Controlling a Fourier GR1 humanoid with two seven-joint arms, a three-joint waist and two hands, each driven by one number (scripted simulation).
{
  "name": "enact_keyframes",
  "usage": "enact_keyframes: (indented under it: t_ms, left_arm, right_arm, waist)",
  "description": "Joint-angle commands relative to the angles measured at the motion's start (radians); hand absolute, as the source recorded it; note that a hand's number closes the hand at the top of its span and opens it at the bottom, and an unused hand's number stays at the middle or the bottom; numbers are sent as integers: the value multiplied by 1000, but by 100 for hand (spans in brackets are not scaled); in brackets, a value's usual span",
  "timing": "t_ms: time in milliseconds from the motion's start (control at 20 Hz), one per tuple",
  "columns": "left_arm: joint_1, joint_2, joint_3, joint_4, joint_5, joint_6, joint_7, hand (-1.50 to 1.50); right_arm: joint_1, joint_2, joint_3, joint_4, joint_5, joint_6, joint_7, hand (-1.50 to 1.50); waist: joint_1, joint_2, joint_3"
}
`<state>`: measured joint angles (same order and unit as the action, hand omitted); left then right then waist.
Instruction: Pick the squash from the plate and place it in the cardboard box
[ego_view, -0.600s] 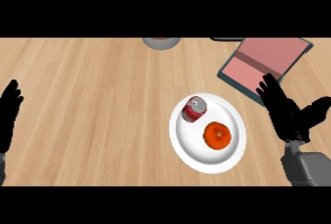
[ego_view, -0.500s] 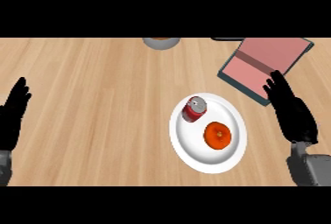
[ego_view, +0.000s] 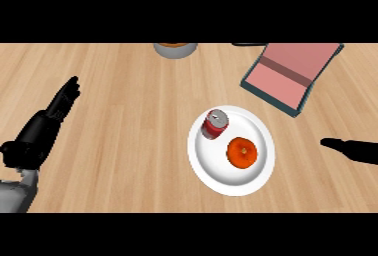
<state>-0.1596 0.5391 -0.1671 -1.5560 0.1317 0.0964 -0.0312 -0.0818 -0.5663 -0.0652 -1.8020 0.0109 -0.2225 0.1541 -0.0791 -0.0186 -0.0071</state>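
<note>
Black fingers first: the right hand (ego_view: 356, 150) pokes in from the right edge, only a dark sliver of it showing, so can't tell if its fingers are spread or curled. It holds nothing that I can see and sits near the plate (ego_view: 218, 176), just off its right rim, not touching.

Left hand (ego_view: 40, 131) is at the left edge, fingers straight and together, pointing up and away, nothing in them. It's well apart from the plate, with bare wood counter (ego_view: 125, 100) between.

Count: one white plate, one squash (ego_view: 242, 152), one can (ego_view: 215, 124), one box (ego_view: 291, 76), one bowl (ego_view: 175, 49), two hands.

The squash is a round orange thing with a darker dimple in the middle, looks a bit flattened from above. It lies on the plate, right of centre, so it's the plate item closest to the right fingers. The red can with a silver top lies tilted on the plate's upper left part, just beside the squash, maybe not quite touching.

Up past the right fingers is the box, pinkish inside with a dark teal rim, set at an angle, apart from the plate. A grey bowl with something orange in it is cut off at the top edge, far from both hands.
</note>
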Motion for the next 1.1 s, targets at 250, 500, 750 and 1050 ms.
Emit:
enact_keyframes:
  t_ms: [250, 500, 750, 1050]
  left_arm:
    - [-28, -18, -22, -2, 16, -97, -56, 0]
    - [-76, -43, -39, 8, -17, -88, -39, 0]
    - [-98, -59, -51, 27, -45, -91, -52, 0]
    - [-119, -73, -56, 31, -40, -123, -42, 0]
  right_arm:
    - [246, -154, 79, -315, 301, 42, 15, -150]
    - [251, -263, 170, -441, 386, 212, 280, -150]
    - [159, -291, 355, -466, 444, 381, 498, -150]
    - [-113, -217, 531, -497, 409, 590, 879, -150]
  waist:
    - [55, 13, 5]
    - [62, 15, 3]
    - [94, 22, 4]
    - [119, 22, 2]
